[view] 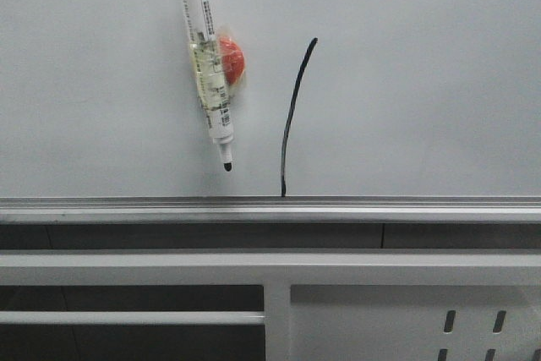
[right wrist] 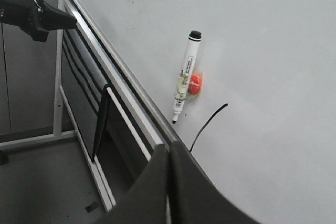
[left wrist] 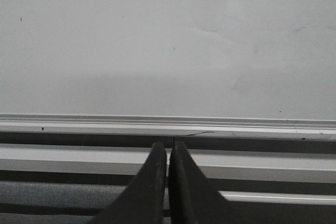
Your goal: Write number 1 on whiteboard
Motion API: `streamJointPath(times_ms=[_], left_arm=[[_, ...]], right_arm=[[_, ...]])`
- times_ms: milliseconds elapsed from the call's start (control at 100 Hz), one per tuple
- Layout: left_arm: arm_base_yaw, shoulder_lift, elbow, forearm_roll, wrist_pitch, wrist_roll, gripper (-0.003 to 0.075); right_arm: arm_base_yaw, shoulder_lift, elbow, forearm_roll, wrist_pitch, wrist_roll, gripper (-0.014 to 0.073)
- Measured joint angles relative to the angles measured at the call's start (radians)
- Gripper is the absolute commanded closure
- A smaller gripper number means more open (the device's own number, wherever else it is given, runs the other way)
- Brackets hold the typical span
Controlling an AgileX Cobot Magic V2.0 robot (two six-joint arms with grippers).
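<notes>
Risking, first, contact with the whiteboard (view: 423,82): sweeping an arm across its glossy face and smudging ink. Risking next a knock against the silver rail (view: 270,207) along the lower edge, with both grippers hovering near it. Presenting the left gripper (left wrist: 168,145) pressed together on nothing, pointing at the rail. Presenting the right gripper (right wrist: 169,151) likewise pressed together and empty, aiming toward the board. Risking dislodging the marker (view: 207,65), hanging tilted on the board beside a red magnet (view: 234,61), tip uncapped and pointing down. Bumping it likely meaning a stray line; leaving the bare tip exposed likely meaning drying out. Locating the number 1 (view: 292,120) just right of the marker: running nearly upright, top leaning right, foot reaching the rail. Risking a smear there, judging the ink possibly wet.

Cropping the board beyond every view. Showing only part of the grey frame (view: 363,310) below. Hiding both arms from the front view. Cutting off the marker's upper end there. Failing to resolve the label print and the manner of attachment between magnet and marker.
</notes>
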Motion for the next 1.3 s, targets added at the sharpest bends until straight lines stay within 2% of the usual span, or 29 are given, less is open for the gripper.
streamJointPath(times_ms=[550, 670, 760, 930, 1050, 1160, 1300], left_arm=[[0.000, 0.000, 0.000, 0.000, 0.000, 0.000, 0.0740], [0.000, 0.000, 0.000, 0.000, 0.000, 0.000, 0.0740], [0.000, 0.000, 0.000, 0.000, 0.000, 0.000, 0.0740], [0.000, 0.000, 0.000, 0.000, 0.000, -0.002, 0.0740], [0.000, 0.000, 0.000, 0.000, 0.000, -0.002, 0.0740], [0.000, 0.000, 0.000, -0.001, 0.002, -0.002, 0.0740], [0.000, 0.000, 0.000, -0.001, 0.002, -0.002, 0.0740]], right_arm=[[0.000, 0.000, 0.000, 0.000, 0.000, 0.000, 0.0663], [0.000, 0.000, 0.016, -0.068, -0.034, 0.024, 0.0663], [-0.007, 0.000, 0.056, -0.210, -0.091, 0.178, 0.0663], [-0.080, 0.000, 0.204, -0.665, -0.262, 0.740, 0.0663], [-0.152, -0.002, 0.361, -0.847, -0.459, 1.023, 0.0663], [-0.193, -0.049, 0.477, -0.910, -0.540, 1.140, 0.0663], [-0.237, -0.155, 0.488, -0.952, -0.447, 1.174, 0.0663]])
